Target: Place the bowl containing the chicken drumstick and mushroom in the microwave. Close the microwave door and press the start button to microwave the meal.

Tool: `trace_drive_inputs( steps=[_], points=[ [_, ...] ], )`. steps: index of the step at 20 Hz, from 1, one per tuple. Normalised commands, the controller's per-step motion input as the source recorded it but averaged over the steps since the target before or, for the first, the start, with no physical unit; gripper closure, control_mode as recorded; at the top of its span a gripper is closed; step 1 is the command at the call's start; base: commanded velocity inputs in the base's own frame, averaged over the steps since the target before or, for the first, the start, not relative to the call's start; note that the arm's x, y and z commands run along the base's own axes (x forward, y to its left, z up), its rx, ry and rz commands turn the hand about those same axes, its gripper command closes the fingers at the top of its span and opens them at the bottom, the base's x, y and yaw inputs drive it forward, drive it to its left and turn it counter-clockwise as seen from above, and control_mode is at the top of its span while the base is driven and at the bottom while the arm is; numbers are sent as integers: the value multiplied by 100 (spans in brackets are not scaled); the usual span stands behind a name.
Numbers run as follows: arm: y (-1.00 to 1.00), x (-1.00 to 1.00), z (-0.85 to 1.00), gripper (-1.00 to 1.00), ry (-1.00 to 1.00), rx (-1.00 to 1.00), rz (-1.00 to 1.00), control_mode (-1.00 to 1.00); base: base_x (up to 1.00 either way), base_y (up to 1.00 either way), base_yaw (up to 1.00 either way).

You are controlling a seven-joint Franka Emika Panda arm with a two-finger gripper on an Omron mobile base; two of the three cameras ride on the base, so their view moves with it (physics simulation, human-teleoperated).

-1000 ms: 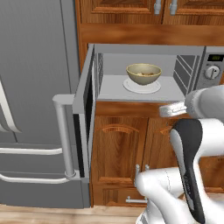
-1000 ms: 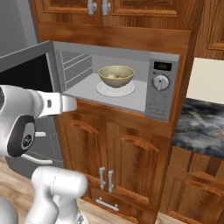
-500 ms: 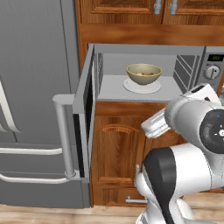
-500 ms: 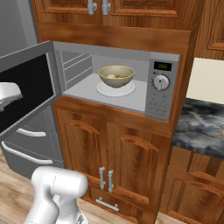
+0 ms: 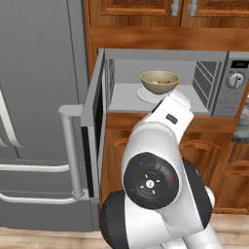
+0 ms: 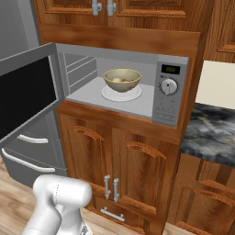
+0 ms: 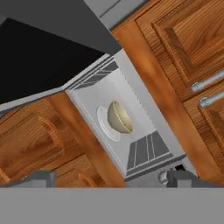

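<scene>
Warm brown wooden cabinets [image 6: 137, 156] frame the silver-grey built-in microwave [image 6: 170, 98], whose wide dark-windowed door [image 5: 95, 121] stands swung open to the left. Inside, the pale yellow-beige ceramic bowl [image 6: 122, 79] sits on the white round turntable plate [image 6: 110, 94]. Closing well likely means reaching behind the door's outer face and pushing steadily near its handle edge. The gripper [image 7: 111, 178] holds nothing, fingers wide apart.

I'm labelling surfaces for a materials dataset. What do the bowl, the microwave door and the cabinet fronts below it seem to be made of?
The bowl looks like glazed ceramic: pale beige, smooth, with a soft sheen. The microwave door, standing open, looks like brushed silver metal framing a dark glassy window. The cabinet fronts look like varnished reddish-brown wood, with visible grain and arched raised panels. All of it is rendered, so these are only appearances.
</scene>
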Motion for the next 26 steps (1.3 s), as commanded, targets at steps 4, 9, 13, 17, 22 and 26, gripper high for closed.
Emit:
trace_drive_inputs(
  steps=[4, 9, 13, 17, 22, 26],
  points=[
    [69, 0, -3, -100, 0, -31, 0, -100, 0, 0, 0],
    [88, 0, -24, -100, 0, -30, -2, -100, 0, 0, 0],
    [100, 0, -34, -100, 0, -27, -6, -100, 0, 0, 0],
    [100, 6, -40, -100, 0, -23, -8, -100, 0, 0, 0],
    [93, 28, -31, -100, 1, -16, -12, -100, 0, 0, 0],
    [54, 55, -2, -100, 0, -8, -16, -100, 0, 0, 0]
  ],
)
